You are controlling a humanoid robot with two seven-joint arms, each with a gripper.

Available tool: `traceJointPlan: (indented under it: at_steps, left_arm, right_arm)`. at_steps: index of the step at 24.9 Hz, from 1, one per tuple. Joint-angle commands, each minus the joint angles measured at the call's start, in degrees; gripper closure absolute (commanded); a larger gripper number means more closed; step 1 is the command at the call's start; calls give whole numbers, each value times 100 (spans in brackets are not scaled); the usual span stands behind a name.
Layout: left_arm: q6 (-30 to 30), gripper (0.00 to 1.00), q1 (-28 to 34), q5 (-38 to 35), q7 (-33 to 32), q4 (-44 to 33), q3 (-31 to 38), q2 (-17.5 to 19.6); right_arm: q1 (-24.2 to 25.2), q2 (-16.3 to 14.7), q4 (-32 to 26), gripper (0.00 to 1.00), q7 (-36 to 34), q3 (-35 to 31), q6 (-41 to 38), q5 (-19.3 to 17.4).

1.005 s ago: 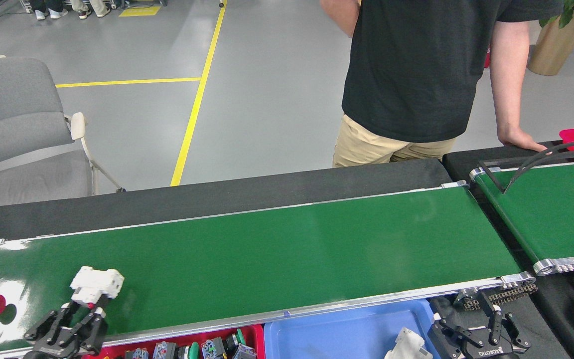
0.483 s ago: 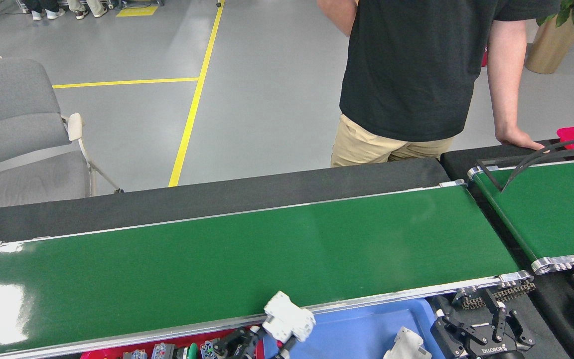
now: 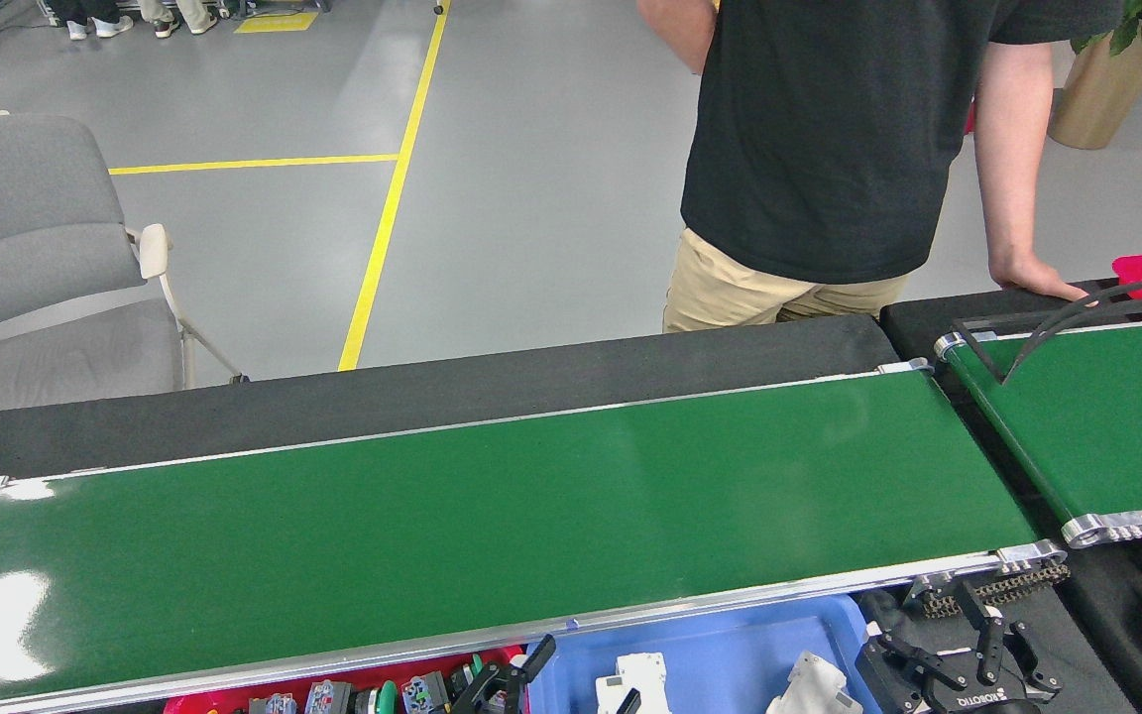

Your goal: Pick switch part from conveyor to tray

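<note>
Left gripper (image 3: pixel 571 684) sits low at the bottom edge, straddling the left rim of the blue tray (image 3: pixel 730 645), its black fingers (image 3: pixel 538 651) spread apart with nothing between them. Just to its right, inside the tray near the tray's left end, lies a white switch part (image 3: pixel 642 676), close beside one dark fingertip but not clamped by it. A second white switch part (image 3: pixel 814 686) rests further right in the same tray. Right gripper (image 3: pixel 963 659) hangs just past the tray's right rim, its fingers apart and empty. Directly behind the tray runs the conveyor (image 3: pixel 492 526), its green belt bare. Left of the tray, touching it, a red bin (image 3: pixel 333 689) holds small mixed parts. Beyond the conveyor, behind the tray's far side, a person (image 3: pixel 829 149) in a dark shirt stands.
</note>
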Motion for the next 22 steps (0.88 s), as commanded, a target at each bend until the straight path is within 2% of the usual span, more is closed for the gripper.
traceJointPlan:
  at_steps: [1, 5, 8, 10, 17, 22]
  left_arm:
    - [47, 0, 32, 28, 296, -79, 723, -8]
    - [11, 0, 216, 380, 323, -70, 2577, 53]
    - [-182, 0, 374, 485, 323, 194, 3377, 229]
    - [-393, 0, 471, 608, 323, 369, 3500, 361]
    - [-446, 0, 471, 863, 323, 387, 3430, 422]
    - [-481, 0, 480, 1197, 323, 238, 3421, 712]
  right_arm:
    - [3, 8, -79, 1, -5, -17, -25, -6]
    - [-50, 51, -97, 2, -31, 44, -69, -6]
    - [-94, 131, -97, 2, -31, 132, -139, -6]
    - [-85, 174, -97, 2, -31, 132, -139, -6]
    - [-23, 262, -88, 2, -31, 132, -139, -6]
    - [-6, 368, -97, 2, -31, 132, -130, -6]
